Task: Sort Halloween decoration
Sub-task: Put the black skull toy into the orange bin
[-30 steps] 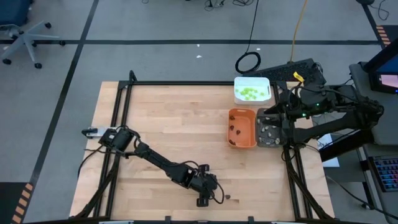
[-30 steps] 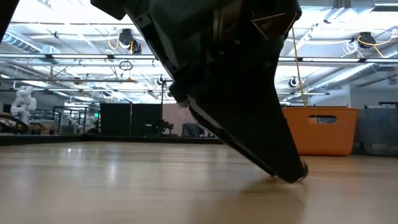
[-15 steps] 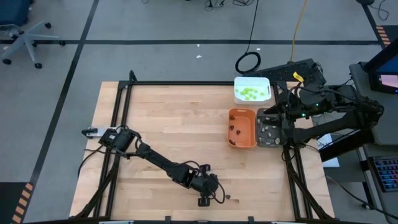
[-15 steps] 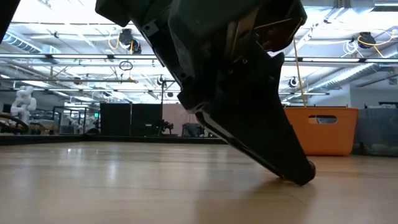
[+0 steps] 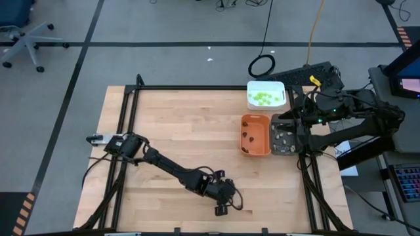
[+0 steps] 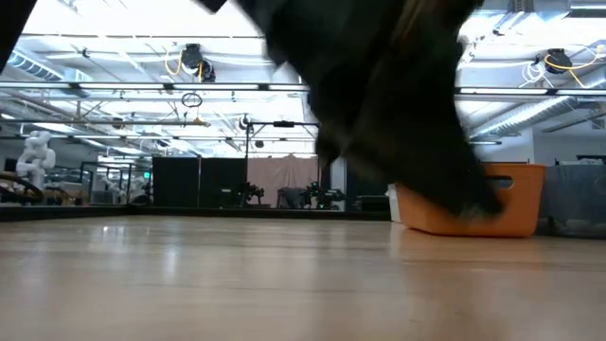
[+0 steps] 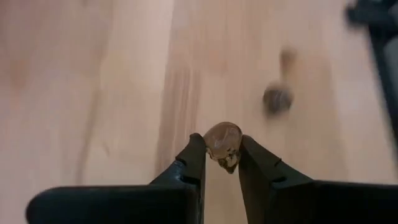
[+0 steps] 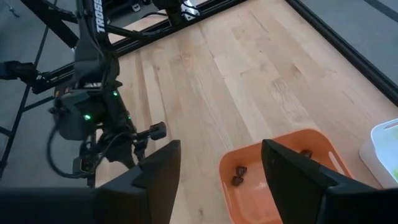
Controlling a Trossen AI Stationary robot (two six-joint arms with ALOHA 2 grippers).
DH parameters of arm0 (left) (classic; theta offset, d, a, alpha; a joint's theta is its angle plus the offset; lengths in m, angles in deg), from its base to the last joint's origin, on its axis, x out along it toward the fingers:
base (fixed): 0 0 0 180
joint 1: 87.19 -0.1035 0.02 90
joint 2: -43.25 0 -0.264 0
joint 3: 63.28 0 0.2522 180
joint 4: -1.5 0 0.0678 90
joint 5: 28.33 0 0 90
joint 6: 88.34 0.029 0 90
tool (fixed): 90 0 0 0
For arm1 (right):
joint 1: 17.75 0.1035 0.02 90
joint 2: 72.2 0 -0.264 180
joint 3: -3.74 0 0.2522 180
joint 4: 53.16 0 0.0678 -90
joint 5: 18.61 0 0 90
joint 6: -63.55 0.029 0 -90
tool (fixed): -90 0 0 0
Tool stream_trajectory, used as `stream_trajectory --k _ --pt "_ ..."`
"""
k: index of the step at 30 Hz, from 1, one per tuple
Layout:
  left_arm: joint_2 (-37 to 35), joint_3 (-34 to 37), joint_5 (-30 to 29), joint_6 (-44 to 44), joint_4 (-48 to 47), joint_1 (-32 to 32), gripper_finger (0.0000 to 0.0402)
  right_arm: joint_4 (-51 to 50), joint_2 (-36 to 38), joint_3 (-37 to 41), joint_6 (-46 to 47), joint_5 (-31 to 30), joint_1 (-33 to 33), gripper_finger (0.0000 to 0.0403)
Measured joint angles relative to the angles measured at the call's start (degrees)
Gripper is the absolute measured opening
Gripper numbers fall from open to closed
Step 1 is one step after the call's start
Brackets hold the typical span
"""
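While left gripper [image 7: 222, 155] pinches brown decoration piece [image 7: 222, 142], seemingly lifted

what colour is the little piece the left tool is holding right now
Brown, glossy, a dark-brown decoration piece pinched in the left tool; clearest in the left wrist view.

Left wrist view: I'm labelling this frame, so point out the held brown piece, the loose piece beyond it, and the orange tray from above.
held brown piece [image 7: 223, 143], left wrist view, its rounded top between the fingertips.
loose piece [image 7: 277, 99], left wrist view, its dark middle.
orange tray [image 5: 256, 118], high view, its far rim.
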Motion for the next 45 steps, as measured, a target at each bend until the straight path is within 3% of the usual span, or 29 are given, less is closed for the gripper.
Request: stream_trajectory --k 5,12,17,24,31,45 --pt "-0.8 -7.6 -0.5 1.6 -3.1 -0.8 0.0056 0.0 0.0 0.0 0.0 0.1 0.0 0.021" --pt "-1.0 -21.0 -4.1 10.5 -10.8 -1.6 0.0056 0.1 0.0 0.0 0.2 0.2 0.0 0.021" --pt "-0.9 -31.1 -9.8 23.0 -18.8 -1.8 0.0056 0.2 0.0 0.0 0.7 0.2 0.0 0.021" --pt "-1.0 -40.8 -18.2 45.2 -21.3 -1.8 0.0057 0.1 0.7 0.0 1.6 0.2 0.0 0.021" --pt "-2.9 -41.6 -28.1 64.1 -17.0 -1.7 0.0057 -1.6 1.1 0.0 4.2 0.2 0.0 0.021" --pt "-4.4 -41.6 -29.3 70.5 -12.9 -2.6 0.0057 -2.4 1.2 0.0 10.6 -4.5 0.0 0.021"
